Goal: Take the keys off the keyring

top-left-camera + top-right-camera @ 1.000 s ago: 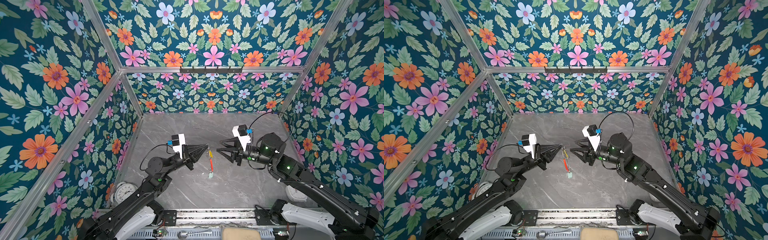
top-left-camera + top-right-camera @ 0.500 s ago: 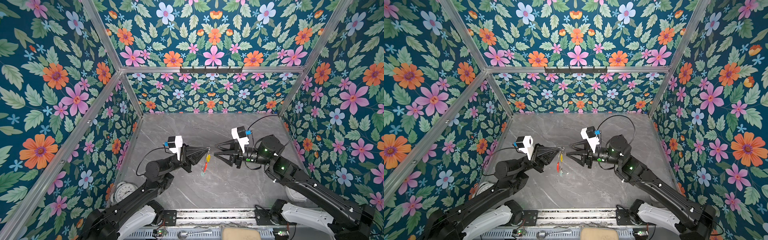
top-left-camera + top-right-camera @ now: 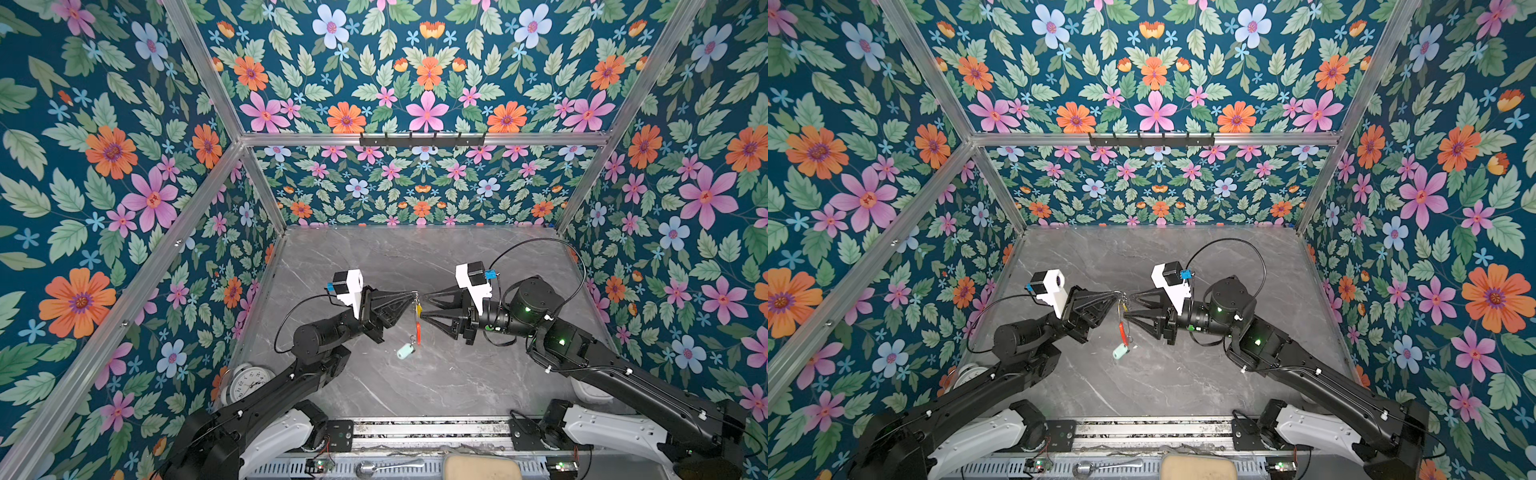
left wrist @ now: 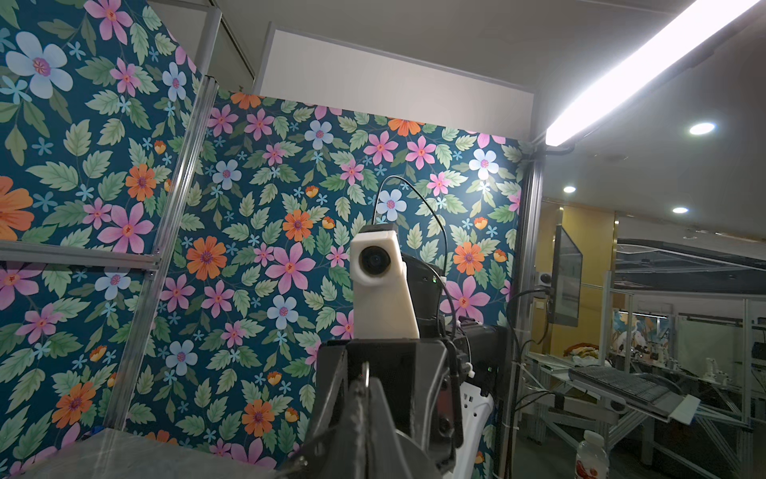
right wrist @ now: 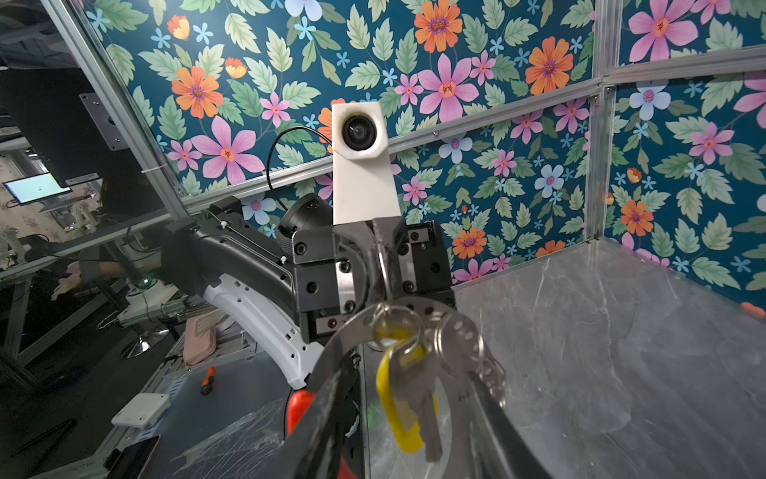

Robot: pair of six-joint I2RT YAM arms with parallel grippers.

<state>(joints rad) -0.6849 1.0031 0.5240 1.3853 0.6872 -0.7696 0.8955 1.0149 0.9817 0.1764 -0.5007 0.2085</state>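
Note:
My left gripper (image 3: pixel 411 296) (image 3: pixel 1119 296) is shut on the top of the keyring, holding it up over the grey table (image 3: pixel 478 374). In both top views the keyring's red sleeve (image 3: pixel 417 332) (image 3: pixel 1122 332) hangs straight down, with the mint tag (image 3: pixel 405 352) (image 3: pixel 1120 352) lowest. My right gripper (image 3: pixel 423 306) (image 3: pixel 1128 308) faces the left one, open, its fingers on either side of the yellow-tagged key (image 3: pixel 419 309). The right wrist view shows the yellow tag (image 5: pixel 398 398), silver keys (image 5: pixel 460 344) and small split rings (image 5: pixel 493 373) between my right fingers (image 5: pixel 327 414). In the left wrist view the shut left gripper (image 4: pixel 364 390) pinches a thin ring sliver (image 4: pixel 364 371).
A white clock (image 3: pixel 249 380) lies at the table's front left corner beside the left arm. A black hook rail (image 3: pixel 422 139) runs along the back frame. A spoon (image 3: pixel 386 467) and a beige pad (image 3: pixel 482 467) lie below the front rail. Floral walls close in three sides.
My right gripper has moved left up to the hanging keys, and its jaws have narrowed a little. The keyring swung slightly under the left gripper, which stayed almost in place.

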